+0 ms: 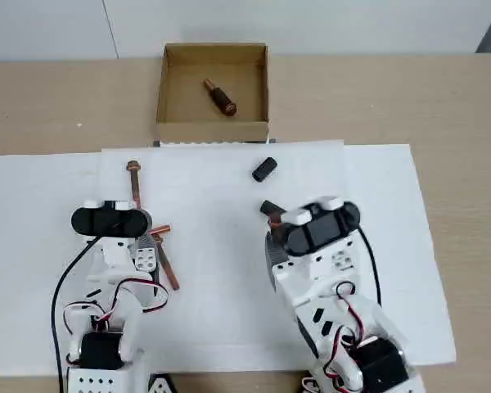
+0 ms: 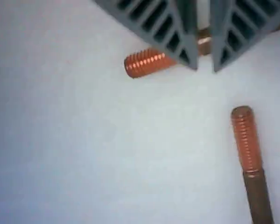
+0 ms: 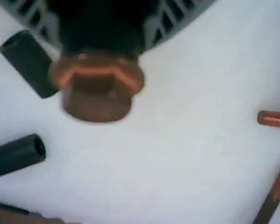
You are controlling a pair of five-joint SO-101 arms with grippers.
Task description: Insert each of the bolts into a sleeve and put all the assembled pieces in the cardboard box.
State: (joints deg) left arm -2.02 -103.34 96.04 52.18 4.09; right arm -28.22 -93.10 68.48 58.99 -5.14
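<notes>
The hex-head bolt is in my right pincer, which is clenched on it low over the white paper sheet. Its flanged head points out past the tips. The dark mass between the jaws behind the head is, I think, a sleeve on the shank, but I cannot confirm this. I judge this piece to be stiff metal, heavy for its small size and not fragile. Its round, smooth body can turn or slip in the grip, so the good place to hold is across the body close behind the flange, where the head stops it from sliding out. One black sleeve lies on the sheet near the head and a second sleeve lies a little apart. Both look light and ready to roll, so I would take them across the middle. My left pincer hangs over a threaded bolt that lies crosswise beneath it; it is slightly open and not grasping the bolt. A long bolt lies near it, and a third bolt lies farther toward the cardboard box. The box stands on the table at the far edge of the sheet, with one assembled piece inside.
</notes>
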